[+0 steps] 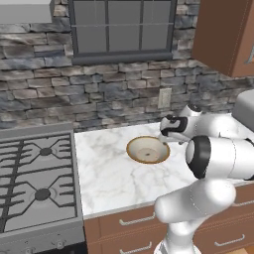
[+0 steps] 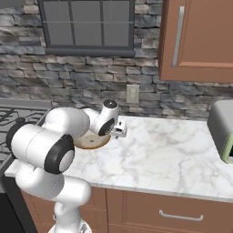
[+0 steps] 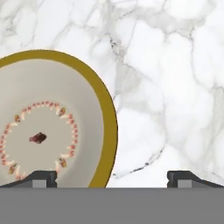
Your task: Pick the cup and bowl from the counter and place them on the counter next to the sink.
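Nearest the lens in the left base view, the white arm point(image 1: 208, 188) rises over the drawers and reaches to the bowl point(image 1: 148, 149), which sits on the marble bench point(image 1: 106, 173) beside the stove point(image 1: 37, 178). Its tool point(image 1: 166, 133) hangs at the bowl's right rim.

From the right base view, the arm hides most of the bowl point(image 2: 93, 142); the tool point(image 2: 120, 130) sits just beside its edge.

Seen from the hand view, the fingertips point(image 3: 41, 178) stand fully apart, gripping nothing, straddling the bowl's point(image 3: 48, 118) golden rim, presumably an alignment for a rim grasp.
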